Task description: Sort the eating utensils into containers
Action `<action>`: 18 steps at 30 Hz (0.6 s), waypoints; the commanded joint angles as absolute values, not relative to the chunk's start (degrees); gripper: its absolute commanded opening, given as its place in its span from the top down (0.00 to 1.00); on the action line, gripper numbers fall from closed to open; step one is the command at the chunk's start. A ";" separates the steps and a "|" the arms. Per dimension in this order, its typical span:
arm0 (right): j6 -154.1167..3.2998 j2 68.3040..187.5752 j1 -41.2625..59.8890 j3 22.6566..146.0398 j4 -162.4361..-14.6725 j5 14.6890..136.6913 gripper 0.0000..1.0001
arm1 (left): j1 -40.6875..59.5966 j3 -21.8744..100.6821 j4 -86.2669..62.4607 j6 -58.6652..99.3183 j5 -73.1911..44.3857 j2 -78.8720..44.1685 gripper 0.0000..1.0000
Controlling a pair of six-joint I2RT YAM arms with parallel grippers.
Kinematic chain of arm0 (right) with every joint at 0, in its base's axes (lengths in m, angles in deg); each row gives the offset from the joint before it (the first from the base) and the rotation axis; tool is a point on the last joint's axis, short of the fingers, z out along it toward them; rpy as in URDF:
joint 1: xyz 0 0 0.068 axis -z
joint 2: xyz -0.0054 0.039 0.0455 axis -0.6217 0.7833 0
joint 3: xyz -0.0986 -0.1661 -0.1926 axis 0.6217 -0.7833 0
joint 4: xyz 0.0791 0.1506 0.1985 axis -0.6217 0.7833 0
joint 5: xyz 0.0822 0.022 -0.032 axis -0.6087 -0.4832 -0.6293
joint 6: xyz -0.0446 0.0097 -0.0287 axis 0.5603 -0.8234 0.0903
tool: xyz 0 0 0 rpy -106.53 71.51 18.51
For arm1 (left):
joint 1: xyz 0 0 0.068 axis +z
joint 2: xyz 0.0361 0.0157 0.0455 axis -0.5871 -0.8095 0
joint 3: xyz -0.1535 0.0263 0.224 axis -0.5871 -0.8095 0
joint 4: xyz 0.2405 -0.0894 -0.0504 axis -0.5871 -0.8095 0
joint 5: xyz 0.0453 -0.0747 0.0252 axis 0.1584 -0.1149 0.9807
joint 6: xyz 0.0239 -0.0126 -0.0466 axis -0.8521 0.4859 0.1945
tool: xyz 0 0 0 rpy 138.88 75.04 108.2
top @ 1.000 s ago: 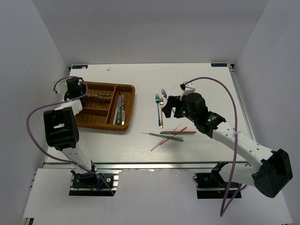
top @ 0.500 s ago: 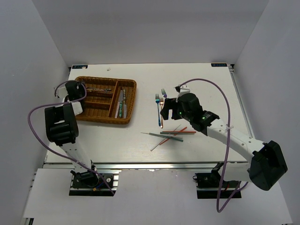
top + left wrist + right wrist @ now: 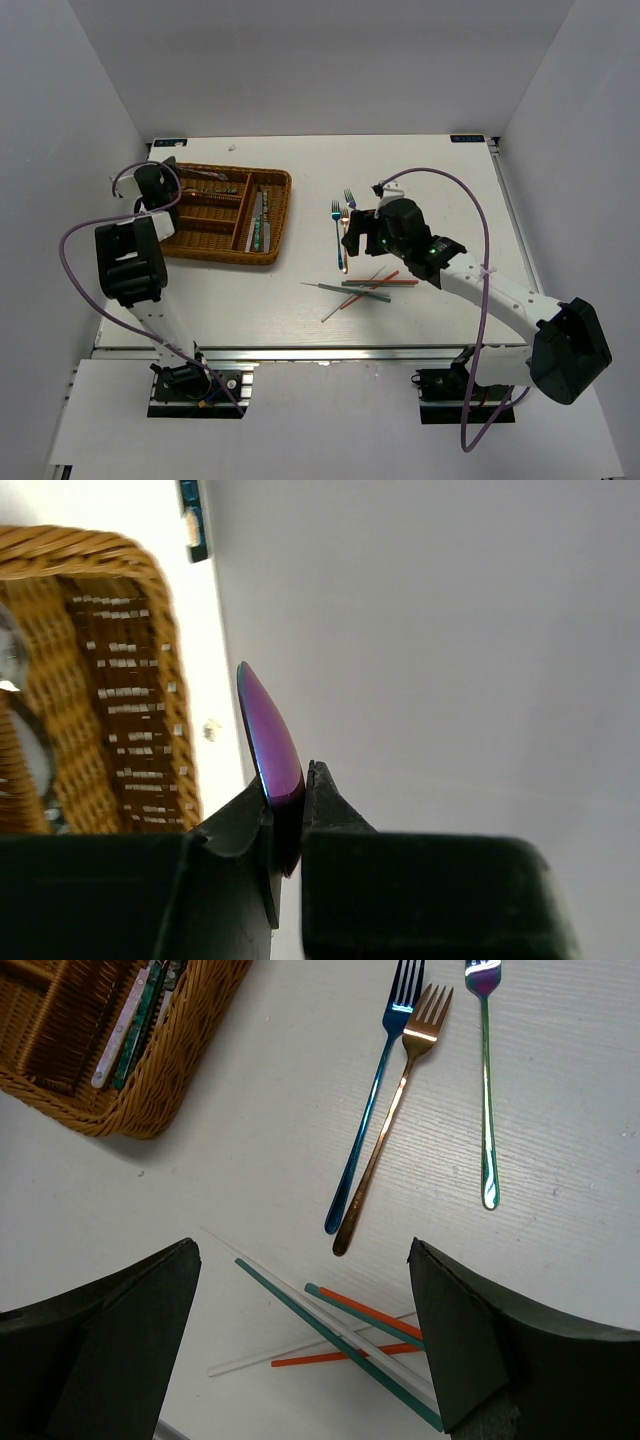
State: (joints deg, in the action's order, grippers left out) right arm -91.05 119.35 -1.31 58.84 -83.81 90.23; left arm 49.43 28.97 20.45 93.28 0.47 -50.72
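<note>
Two arms are at work. On the left, my left gripper (image 3: 288, 815) is pinched narrow on the end of a purple utensil (image 3: 270, 730), which stands up out of the jaws just beside the rim of the wicker tray (image 3: 165, 630). I cannot tell if it is a spoon, fork or knife. I judge this piece is mid-delivery: next it is to be released, right here by the rim. A few pieces (image 3: 257, 222) already lie in the tray's right-hand long section. Right of the tray, on the bare table, a blue fork (image 3: 370, 1120) and a copper fork (image 3: 385, 1140) lie touching, with an iridescent fork (image 3: 486, 1090) apart from them. Nearer me the chopsticks (image 3: 345, 1335) lie crossed. My right gripper (image 3: 302, 1290) hangs above them, jaws wide and empty. Its next pick needs one thin shaft singled out.
</note>
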 commanded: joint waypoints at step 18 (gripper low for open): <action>-90.57 123.32 -1.02 62.85 -86.60 90.54 0.11 | 45.97 35.43 17.81 90.14 -0.78 -56.82 0.02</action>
